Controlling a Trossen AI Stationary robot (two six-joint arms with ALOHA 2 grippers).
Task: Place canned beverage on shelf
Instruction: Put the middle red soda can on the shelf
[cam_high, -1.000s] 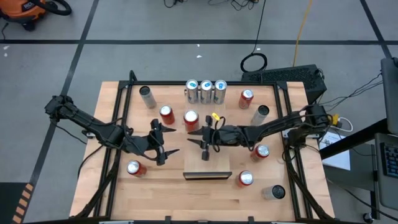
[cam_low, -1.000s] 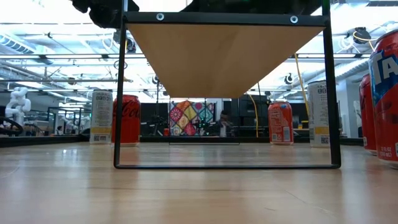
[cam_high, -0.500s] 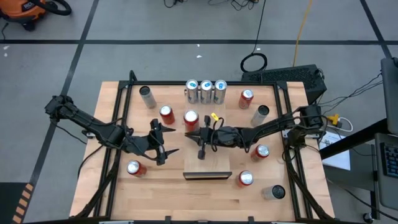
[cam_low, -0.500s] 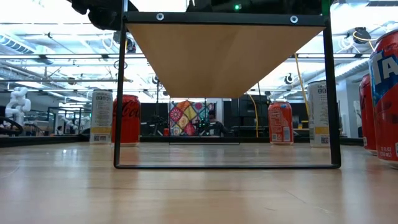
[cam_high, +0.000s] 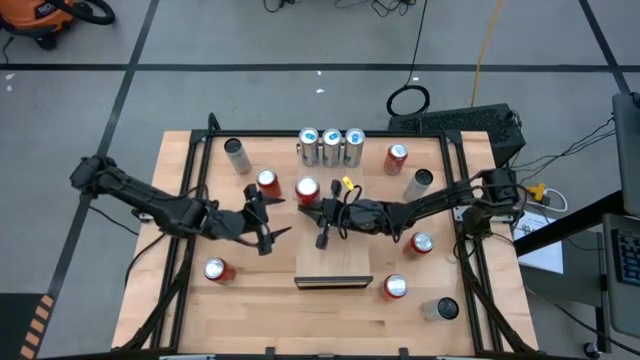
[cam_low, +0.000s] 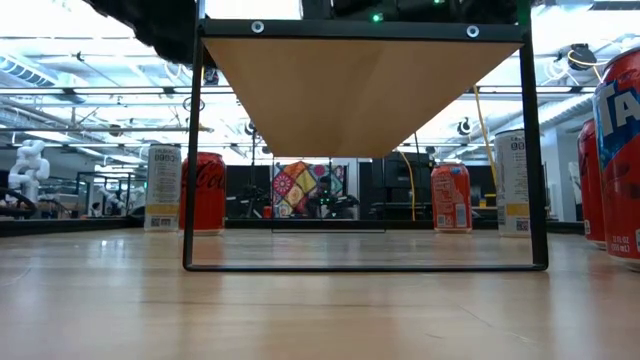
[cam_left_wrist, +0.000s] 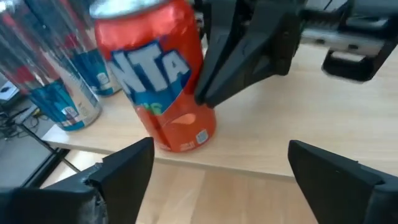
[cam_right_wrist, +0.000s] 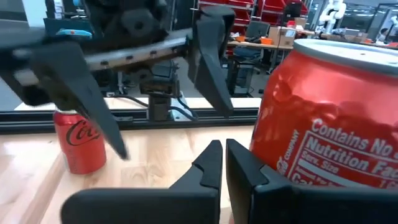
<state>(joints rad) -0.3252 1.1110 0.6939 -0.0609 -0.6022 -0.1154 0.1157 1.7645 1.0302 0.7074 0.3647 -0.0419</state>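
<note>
Claws meet mid-table: left claw spread wide, right claw pressed together above shelf.

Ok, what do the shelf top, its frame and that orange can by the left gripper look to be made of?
The shelf top looks like pale unfinished wood with lengthwise grain. Its frame seems to be thin black metal with screw heads. The orange can looks like printed aluminium, glossy, with a silvery rim.

1 camera looks straight down, 1 sits at tabletop level, 2 ride the wrists; all but the right wrist one share the shelf.
</note>
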